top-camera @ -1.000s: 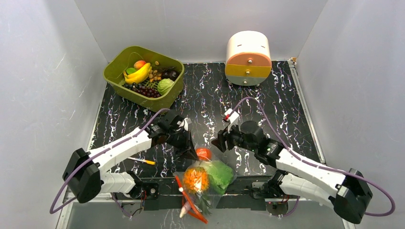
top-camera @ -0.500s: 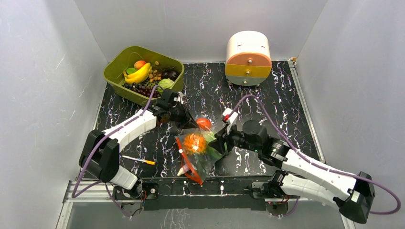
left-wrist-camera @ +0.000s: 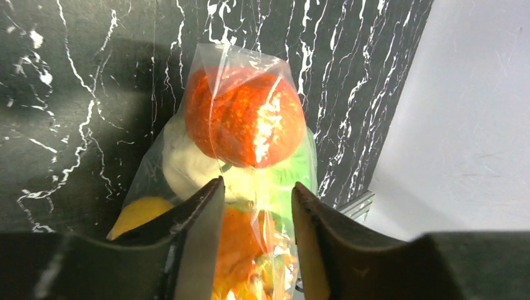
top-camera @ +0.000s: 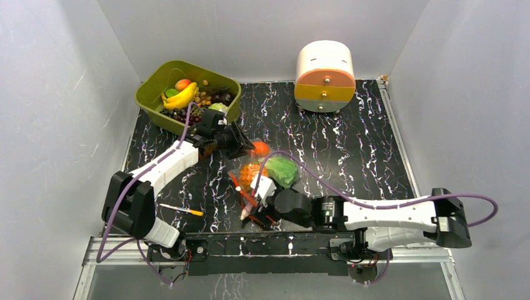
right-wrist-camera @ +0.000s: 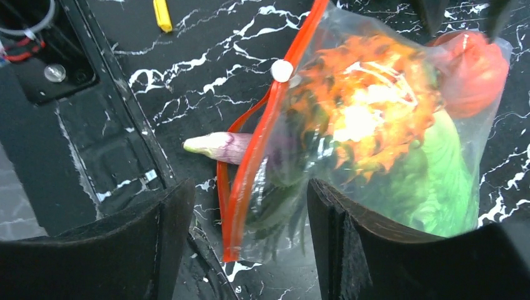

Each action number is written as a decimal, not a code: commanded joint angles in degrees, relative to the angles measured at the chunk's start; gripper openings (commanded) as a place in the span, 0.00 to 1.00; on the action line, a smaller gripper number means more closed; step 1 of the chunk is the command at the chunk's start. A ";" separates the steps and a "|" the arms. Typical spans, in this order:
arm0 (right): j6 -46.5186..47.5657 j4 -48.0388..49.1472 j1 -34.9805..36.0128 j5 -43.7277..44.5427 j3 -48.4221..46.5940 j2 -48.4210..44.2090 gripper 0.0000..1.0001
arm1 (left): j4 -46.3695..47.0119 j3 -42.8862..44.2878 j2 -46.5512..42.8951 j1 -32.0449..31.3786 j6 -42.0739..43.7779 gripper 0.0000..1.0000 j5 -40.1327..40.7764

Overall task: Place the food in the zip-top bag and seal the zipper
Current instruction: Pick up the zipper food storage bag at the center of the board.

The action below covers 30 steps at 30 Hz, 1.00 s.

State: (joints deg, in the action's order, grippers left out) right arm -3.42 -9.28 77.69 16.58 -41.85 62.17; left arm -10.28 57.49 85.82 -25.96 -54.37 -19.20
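Observation:
The zip-top bag (top-camera: 269, 176) lies on the black marble table, holding green lettuce (top-camera: 284, 170), a spiky orange piece (right-wrist-camera: 362, 106) and an orange round piece (left-wrist-camera: 240, 119). A purple eggplant (right-wrist-camera: 215, 145) pokes out through the mouth. The red zipper (right-wrist-camera: 262, 134) gapes at its near end, below a white slider (right-wrist-camera: 282, 70). My left gripper (left-wrist-camera: 256, 184) is open at the bag's far end (top-camera: 242, 142), its jaws either side of the film without pinching it. My right gripper (right-wrist-camera: 249, 187) stands wide open around the zipper's near end (top-camera: 257, 209).
A green basket (top-camera: 153, 100) of toy fruit sits at the far left. At the back stands a white and orange drawer unit (top-camera: 324, 75). A yellow-tipped pen (top-camera: 181, 210) lies near the left arm's base, and the black mounting rail (top-camera: 206, 240) runs along the near edge.
The bag has been dragged away from the near edge toward the middle. My left gripper's jaws have parted. My right arm swung from the bag's right side round to its near zipper end.

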 commanded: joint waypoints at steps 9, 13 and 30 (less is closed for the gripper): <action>5.80 -0.10 8.96 30.42 -7.01 13.53 0.70 | -12.91 7.64 -13.27 0.29 20.88 0.65 14.65; 6.19 0.64 9.03 33.24 -6.40 16.00 0.70 | -16.01 7.36 -15.63 0.31 25.04 0.67 17.95; 3.45 4.97 -0.53 26.69 -3.80 2.24 0.00 | -6.86 -1.16 -28.72 0.29 44.23 0.54 8.25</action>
State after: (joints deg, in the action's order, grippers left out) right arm 1.10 -7.94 81.01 48.10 -45.76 71.83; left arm -21.32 54.94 60.69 -25.96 -21.93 -3.68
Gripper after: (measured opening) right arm 0.010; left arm 0.544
